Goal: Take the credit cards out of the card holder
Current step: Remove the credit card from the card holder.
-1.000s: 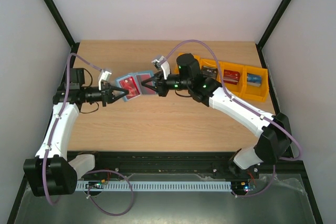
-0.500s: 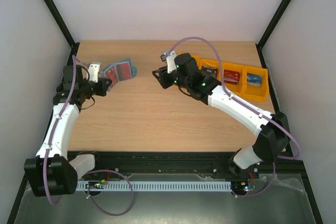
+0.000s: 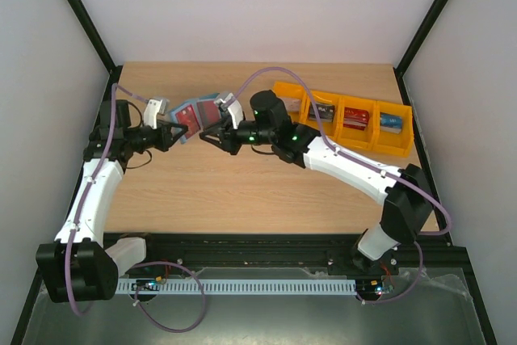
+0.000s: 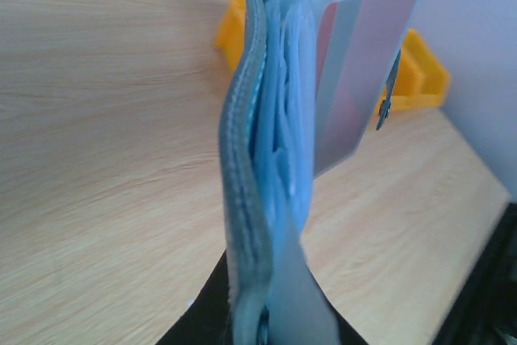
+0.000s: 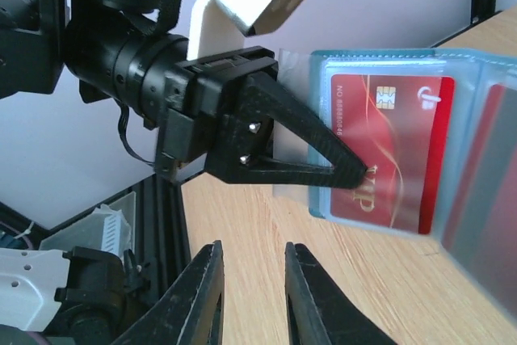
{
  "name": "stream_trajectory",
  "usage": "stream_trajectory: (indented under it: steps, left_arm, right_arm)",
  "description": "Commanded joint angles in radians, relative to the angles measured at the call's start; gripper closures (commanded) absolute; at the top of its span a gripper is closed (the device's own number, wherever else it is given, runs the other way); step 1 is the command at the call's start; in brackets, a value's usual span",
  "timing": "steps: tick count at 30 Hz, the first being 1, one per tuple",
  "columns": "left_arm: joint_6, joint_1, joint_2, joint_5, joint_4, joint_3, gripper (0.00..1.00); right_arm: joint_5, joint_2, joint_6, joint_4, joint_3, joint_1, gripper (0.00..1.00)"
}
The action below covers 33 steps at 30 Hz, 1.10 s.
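Fingers of the right gripper (image 5: 250,296) stand a little apart with nothing between them, well above the table (image 3: 242,191). Just beyond their tips, the left gripper (image 5: 367,171) is clamped on one edge of the card holder (image 4: 242,167). It holds the card holder open and roughly upright, lifted clear of the wood over the table's left rear part. A red card (image 5: 396,151) sits in the clear pocket facing the right gripper, and another reddish one shows in the next pocket. Farther off, at the right rear, a row of orange bins (image 3: 401,145) holds more cards (image 3: 356,117).
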Motion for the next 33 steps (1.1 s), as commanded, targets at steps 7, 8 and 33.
stream_trajectory:
  steps: [7, 8, 33]
  left_arm:
    - [0.074, -0.006, -0.013, 0.386, -0.062, 0.016, 0.98]
    - [0.085, -0.006, -0.013, 0.401, -0.07, 0.017, 0.98]
    - [0.456, -0.013, -0.002, 0.589, -0.384, 0.106, 0.98]
  right_arm:
    - [-0.043, 0.032, 0.059, 0.074, -0.008, -0.04, 0.8]
    - [-0.053, 0.027, 0.071, 0.091, -0.023, -0.051, 0.8]
    - [-0.015, 0.041, -0.004, 0.054, -0.02, -0.07, 0.82]
